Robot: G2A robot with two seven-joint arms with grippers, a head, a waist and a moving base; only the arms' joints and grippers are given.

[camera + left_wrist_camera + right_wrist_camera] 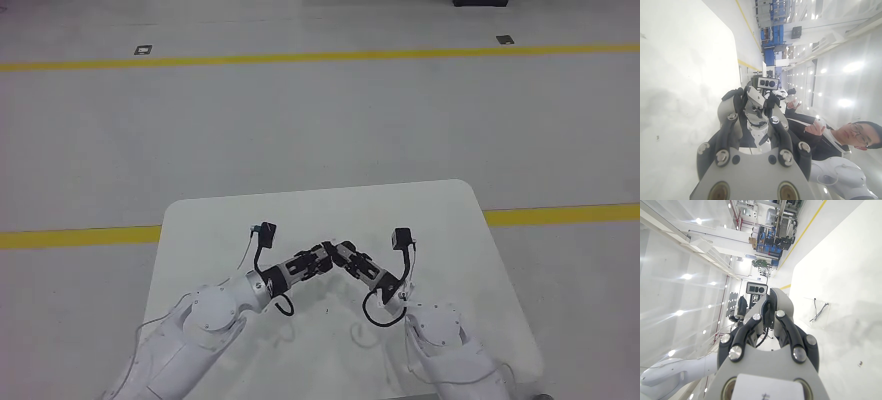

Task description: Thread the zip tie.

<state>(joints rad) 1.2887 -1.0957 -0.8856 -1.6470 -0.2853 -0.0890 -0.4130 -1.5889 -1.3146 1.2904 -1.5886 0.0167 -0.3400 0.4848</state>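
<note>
Several black zip ties (818,311) lie on a clear sheet (808,317) on the white table (440,215), off to the side of my right gripper (772,292). That gripper is shut, its black pads pressed together, and I see nothing between them. My left gripper (755,97) stands open, facing the right gripper tip to tip above the table's middle. In the top view the left gripper (318,252) and the right gripper (342,250) meet there. I cannot make out a zip tie in either one.
The far half of the table and its rounded corners lie bare beyond the grippers. A small dark speck (860,363) sits on the tabletop. Yellow floor lines (300,57) run past the table.
</note>
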